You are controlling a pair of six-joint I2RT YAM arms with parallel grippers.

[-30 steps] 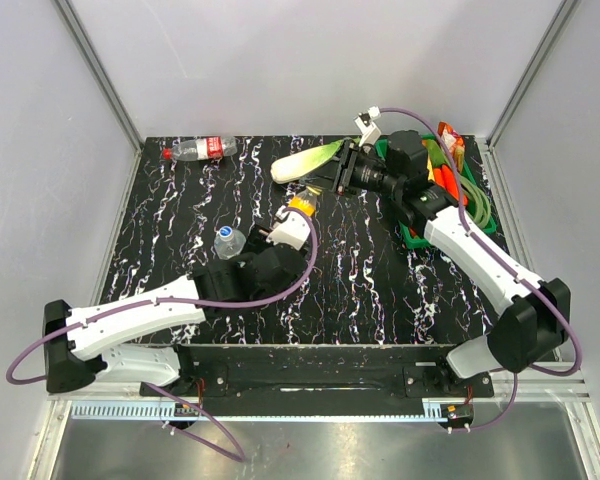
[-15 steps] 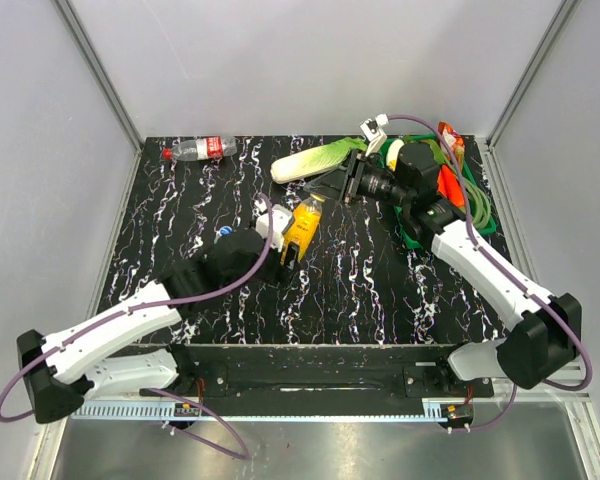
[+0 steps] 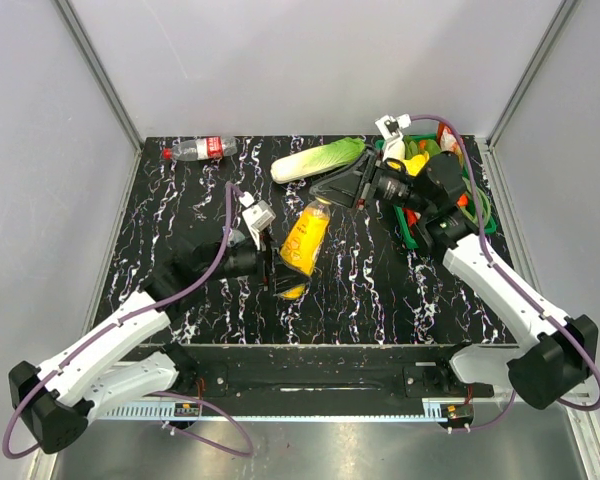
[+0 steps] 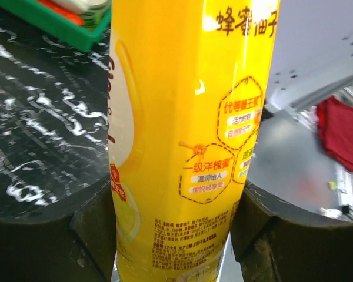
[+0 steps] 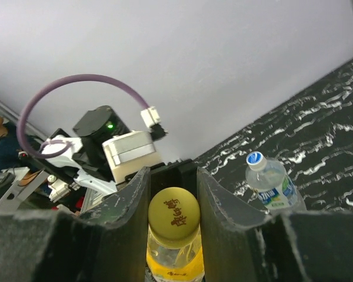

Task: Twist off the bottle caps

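Note:
My left gripper [image 3: 280, 262] is shut on the lower body of the orange-juice bottle [image 3: 302, 240] and holds it tilted above the table; its yellow label fills the left wrist view [image 4: 182, 135] between my fingers [image 4: 94, 217]. My right gripper [image 3: 328, 195] reaches in from the right. In the right wrist view its jaws [image 5: 173, 176] close on both sides of the yellow cap [image 5: 173, 214]. The clear bottle with blue-white label [image 5: 273, 185] lies beyond, with its cap [image 5: 254, 158] on. The red-label bottle [image 3: 205, 148] with its red cap [image 3: 167, 154] lies at the far left.
A long green-white vegetable [image 3: 315, 160] lies at the back middle. A green basket [image 3: 416, 238] of vegetables and a green cord stands at the back right, under the right arm; its edge shows in the left wrist view [image 4: 65, 20]. Grey walls enclose the table.
My left arm swung right and lifted the orange-juice bottle, tilting its neck toward the right gripper. The right gripper rose, and now sits on the yellow cap.

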